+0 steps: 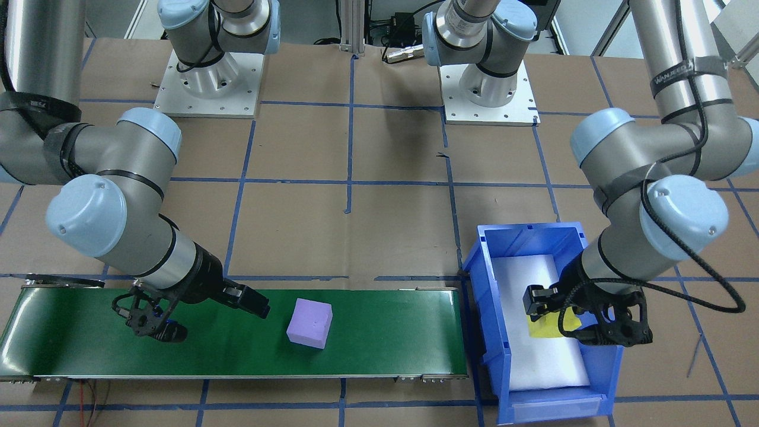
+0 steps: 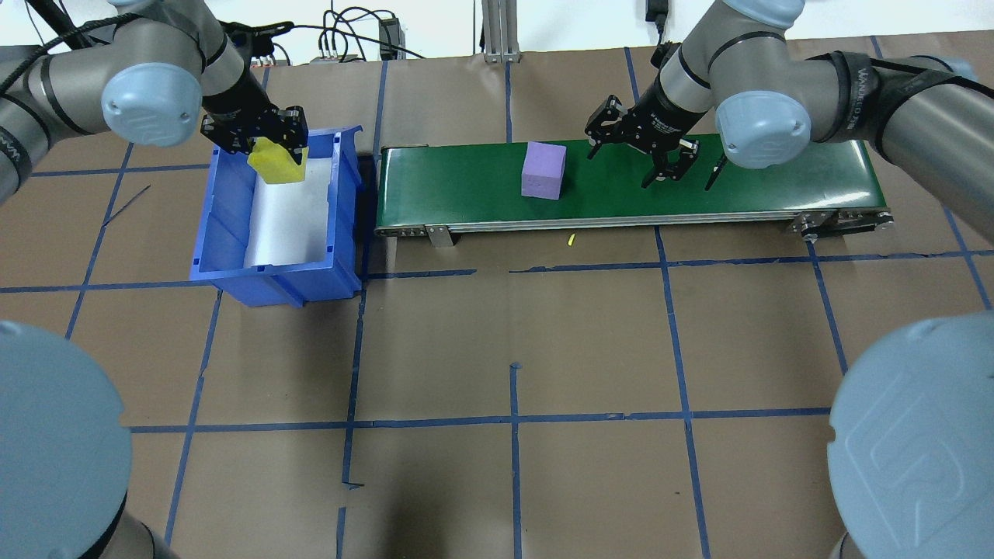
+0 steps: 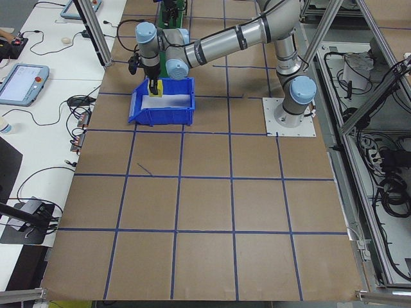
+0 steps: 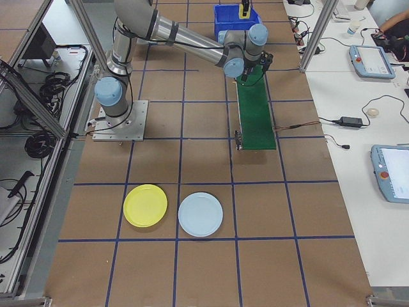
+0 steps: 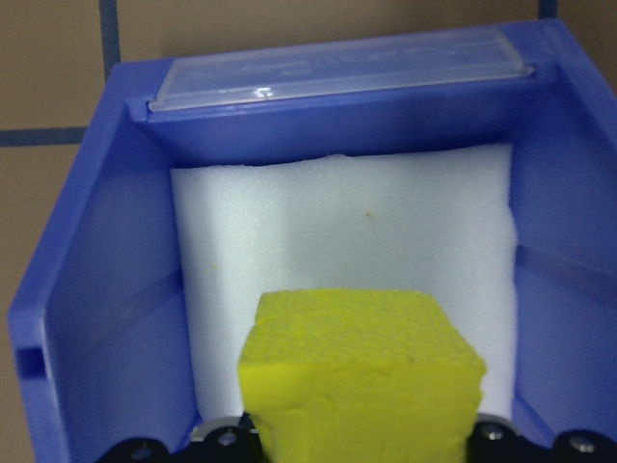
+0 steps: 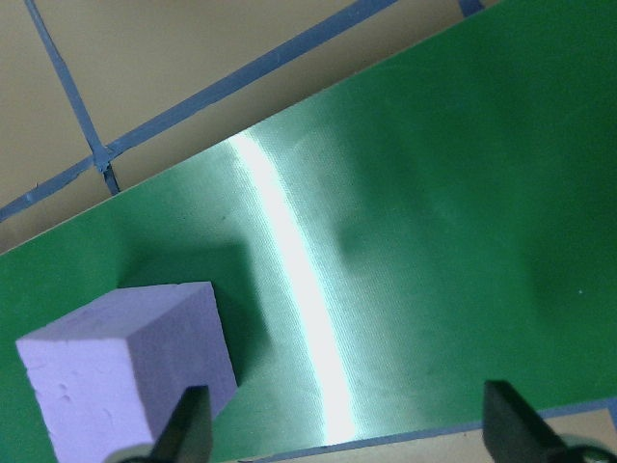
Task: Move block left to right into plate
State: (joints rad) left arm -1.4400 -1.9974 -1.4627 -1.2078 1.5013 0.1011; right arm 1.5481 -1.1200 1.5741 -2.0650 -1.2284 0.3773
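Note:
My left gripper [image 2: 273, 149] is shut on a yellow foam block [image 2: 276, 164], holding it high above the white foam liner of the blue bin [image 2: 233, 268]. The left wrist view shows that block [image 5: 362, 371] between the fingers. A purple foam block [image 2: 543, 170] sits on the green conveyor belt [image 2: 761, 186]. My right gripper [image 2: 682, 180] hovers open over the belt, a short way to the purple block's right; that block [image 6: 125, 376] lies beside one fingertip [image 6: 188, 429]. The yellow plate [image 4: 146, 205] lies on the table far from the belt, seen only in the exterior right view.
A light blue plate [image 4: 200, 214] lies next to the yellow one. The bin stands against the belt's left end. Both arm bases [image 1: 207, 77] are bolted at the back of the brown table with blue tape lines. Tablets and cables lie on side benches.

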